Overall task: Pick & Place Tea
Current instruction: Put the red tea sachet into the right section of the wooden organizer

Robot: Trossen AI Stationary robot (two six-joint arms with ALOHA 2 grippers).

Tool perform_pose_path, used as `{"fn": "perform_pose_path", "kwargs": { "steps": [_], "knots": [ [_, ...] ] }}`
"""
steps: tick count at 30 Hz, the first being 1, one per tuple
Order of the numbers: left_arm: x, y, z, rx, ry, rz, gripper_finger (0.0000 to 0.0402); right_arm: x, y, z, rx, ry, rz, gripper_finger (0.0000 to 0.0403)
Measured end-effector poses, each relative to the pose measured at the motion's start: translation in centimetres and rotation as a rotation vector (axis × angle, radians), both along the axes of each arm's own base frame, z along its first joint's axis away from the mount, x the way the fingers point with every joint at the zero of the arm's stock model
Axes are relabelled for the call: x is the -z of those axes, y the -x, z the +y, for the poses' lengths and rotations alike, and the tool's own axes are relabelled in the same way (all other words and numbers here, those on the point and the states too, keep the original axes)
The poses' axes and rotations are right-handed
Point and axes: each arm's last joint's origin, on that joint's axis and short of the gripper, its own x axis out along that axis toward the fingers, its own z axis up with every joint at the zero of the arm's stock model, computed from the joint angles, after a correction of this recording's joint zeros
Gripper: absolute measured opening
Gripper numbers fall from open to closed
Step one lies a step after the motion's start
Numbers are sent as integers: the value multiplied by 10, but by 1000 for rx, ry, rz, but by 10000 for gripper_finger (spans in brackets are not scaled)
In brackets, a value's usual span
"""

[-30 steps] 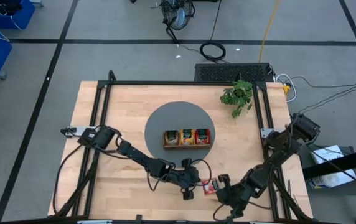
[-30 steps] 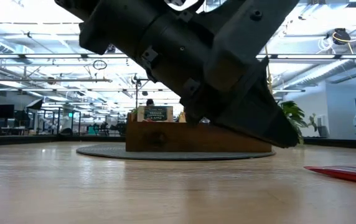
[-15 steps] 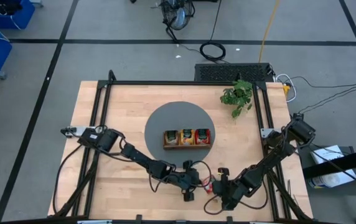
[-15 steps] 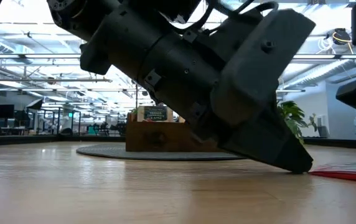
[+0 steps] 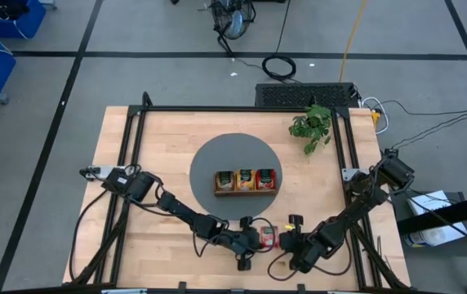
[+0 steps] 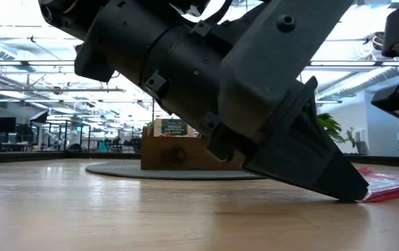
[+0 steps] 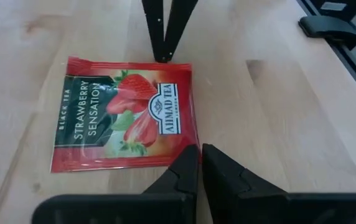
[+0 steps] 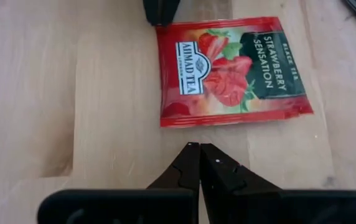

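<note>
Red tea sachet (image 7: 125, 115) flat on wood — left end effector (image 7: 200, 163), right end effector (image 8: 199, 158) closed, empty.

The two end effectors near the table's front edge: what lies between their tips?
The red strawberry tea sachet lies flat between the left end effector and the right end effector; both wrist views show it.

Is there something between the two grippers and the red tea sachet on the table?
Nothing visible. The left gripper and the right gripper, both shut, point at opposite edges of the red tea sachet, with only bare table around.
</note>
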Motion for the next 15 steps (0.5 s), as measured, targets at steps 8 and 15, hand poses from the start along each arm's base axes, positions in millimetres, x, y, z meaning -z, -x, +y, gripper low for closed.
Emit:
{"fn": "perform_pose_path", "kwargs": {
  "steps": [8,15],
  "knots": [
    [-2,0,-6,69,-6,-34,26,-5,4,4,-1,-36,-8,0],
    [1,-1,3,24,9,22,26,-19,11,-8,127,77,-100,0]
  ]
}}
